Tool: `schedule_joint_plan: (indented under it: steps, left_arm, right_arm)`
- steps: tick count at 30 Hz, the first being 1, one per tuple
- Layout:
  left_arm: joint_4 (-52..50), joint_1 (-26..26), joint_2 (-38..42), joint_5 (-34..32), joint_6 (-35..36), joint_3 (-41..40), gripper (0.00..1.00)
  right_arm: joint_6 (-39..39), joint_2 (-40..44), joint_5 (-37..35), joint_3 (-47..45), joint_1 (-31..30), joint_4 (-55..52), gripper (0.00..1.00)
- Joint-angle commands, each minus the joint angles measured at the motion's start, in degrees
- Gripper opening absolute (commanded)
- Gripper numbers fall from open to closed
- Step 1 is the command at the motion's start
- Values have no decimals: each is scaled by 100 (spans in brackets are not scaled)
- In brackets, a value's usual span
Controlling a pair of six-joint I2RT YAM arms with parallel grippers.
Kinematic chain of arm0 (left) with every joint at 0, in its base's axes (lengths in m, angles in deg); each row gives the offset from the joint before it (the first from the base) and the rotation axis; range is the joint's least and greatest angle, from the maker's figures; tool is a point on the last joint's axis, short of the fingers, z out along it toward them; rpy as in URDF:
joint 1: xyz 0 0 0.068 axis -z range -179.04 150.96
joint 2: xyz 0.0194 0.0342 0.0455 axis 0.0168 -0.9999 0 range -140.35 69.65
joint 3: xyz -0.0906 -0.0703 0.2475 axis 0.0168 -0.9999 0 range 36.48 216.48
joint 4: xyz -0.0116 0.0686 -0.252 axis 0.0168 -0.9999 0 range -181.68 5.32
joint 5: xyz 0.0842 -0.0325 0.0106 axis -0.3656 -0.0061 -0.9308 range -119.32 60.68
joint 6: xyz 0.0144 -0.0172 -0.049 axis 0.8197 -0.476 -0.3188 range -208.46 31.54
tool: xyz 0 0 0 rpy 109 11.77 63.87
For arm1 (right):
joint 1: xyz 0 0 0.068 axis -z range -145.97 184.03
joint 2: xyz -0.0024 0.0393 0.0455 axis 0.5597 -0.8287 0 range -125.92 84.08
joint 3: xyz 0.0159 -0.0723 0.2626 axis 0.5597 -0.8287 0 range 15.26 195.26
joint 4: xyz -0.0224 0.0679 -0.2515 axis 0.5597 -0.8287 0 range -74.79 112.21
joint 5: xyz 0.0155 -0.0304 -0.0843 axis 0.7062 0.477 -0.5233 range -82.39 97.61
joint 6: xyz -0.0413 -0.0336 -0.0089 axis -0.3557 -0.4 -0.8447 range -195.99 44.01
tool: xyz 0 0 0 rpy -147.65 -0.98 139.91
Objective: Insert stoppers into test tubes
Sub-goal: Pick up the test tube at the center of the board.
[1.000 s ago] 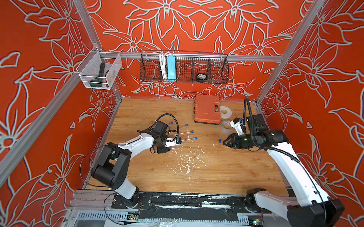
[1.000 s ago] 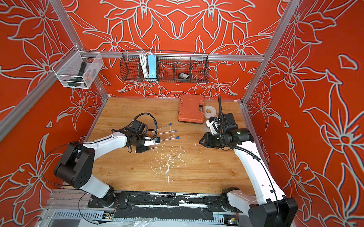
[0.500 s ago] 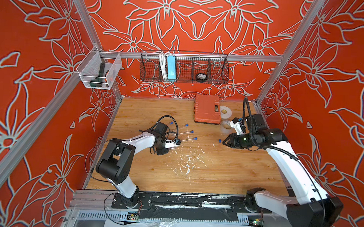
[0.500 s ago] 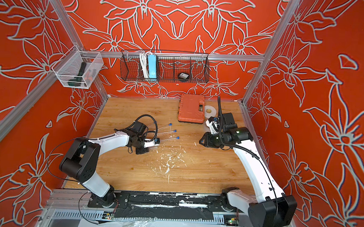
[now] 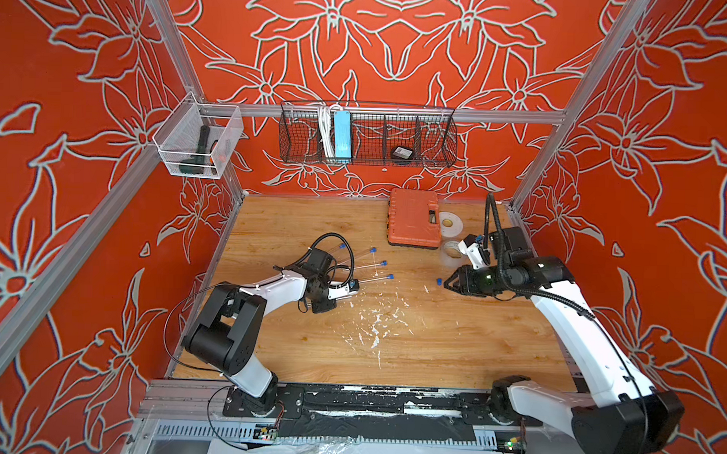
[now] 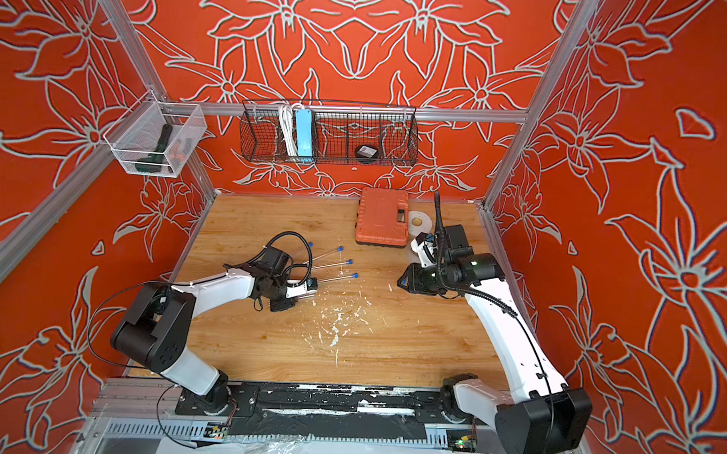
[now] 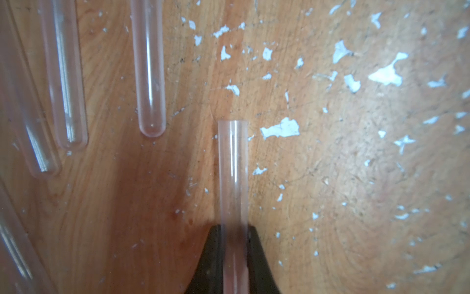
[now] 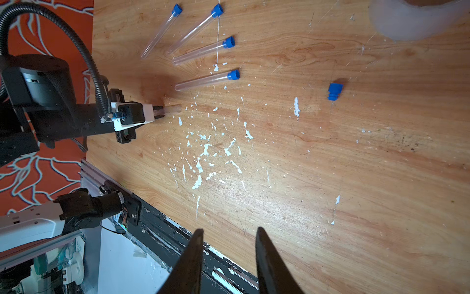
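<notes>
Right wrist view: four test tubes [image 8: 207, 80] lie capped; our left gripper [image 8: 160, 113] clamps the open fifth tube [image 8: 174, 109]. In a top view, one stopper [image 5: 439, 282] lies at nine o'clock of our open right gripper [image 5: 447, 283].

A robotics lab cell is shown: wooden tabletop [image 5: 432, 342] enclosed by aluminium framing [image 5: 503, 115], robot arms [image 5: 578, 327] mounted, test tubes [image 8: 206, 81] laid out.

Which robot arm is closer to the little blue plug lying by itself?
Right. The right gripper hangs just beside the loose stopper, jaws apart. The left gripper is farther off, clamping an open test tube.
</notes>
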Motion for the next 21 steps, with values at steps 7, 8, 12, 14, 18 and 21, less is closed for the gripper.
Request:
schedule_joint_plan:
  steps: [7,8,12,14,18,21]
  left_arm:
    - [408,104,1002,567,-216,-274,1]
    - [465,148,1152,655,-265,-297,1]
    - [749,360,1662,1131,-511,-380,0]
    - [966,528,1858,1279,-625,-483,0]
    - [1491,858,2157,1539,-1020,-692,0]
    - [1815,1093,2271,1633,-1365,-800,1]
  right_arm:
    - [267,111,83,26,22,48,37]
    - [291,132,109,9,21,52,37]
    - [406,191,286,-90,8,162,37]
    - [426,188,418,-83,-11,220,37]
    - [407,113,594,137,-112,214,39]
    - [409,44,731,347,-204,111,41]
